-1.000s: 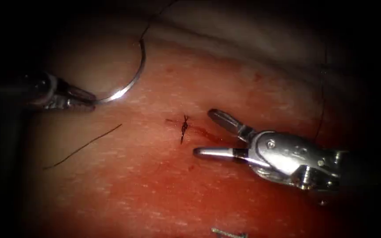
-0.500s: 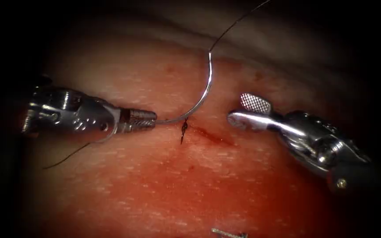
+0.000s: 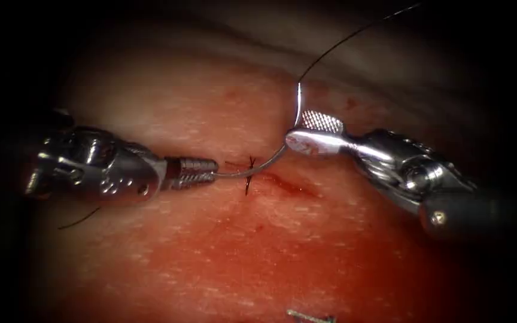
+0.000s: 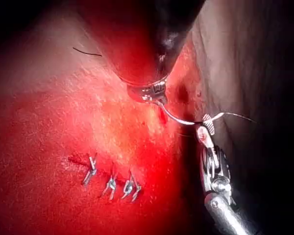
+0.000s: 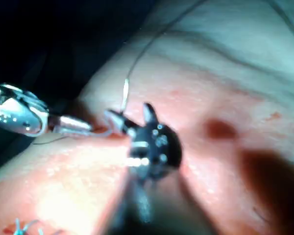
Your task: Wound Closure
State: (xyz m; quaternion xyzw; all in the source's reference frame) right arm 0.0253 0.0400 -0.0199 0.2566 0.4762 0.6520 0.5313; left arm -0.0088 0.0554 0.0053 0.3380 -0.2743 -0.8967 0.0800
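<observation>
My left tool comes in from the left, its jaws shut on the curved needle at one end of its curve. The needle arcs low across the cut and rises on the right side; I cannot tell whether it touches the tissue. My right tool stands open with its jaws on either side of the needle's upper part, just below the end that carries the thread. The left wrist view shows the left tool, the needle and the right tool. The right wrist view shows the right tool at the needle.
A dark knot sits on the cut under the needle, with red fluid beside it. A cut end of thread lies on the left. Several earlier stitches lie further along the tissue, one at the near edge.
My left tool carried the needle rightwards until it lies over the cut. My right tool moved up and left, and its open jaws now straddle the needle.
</observation>
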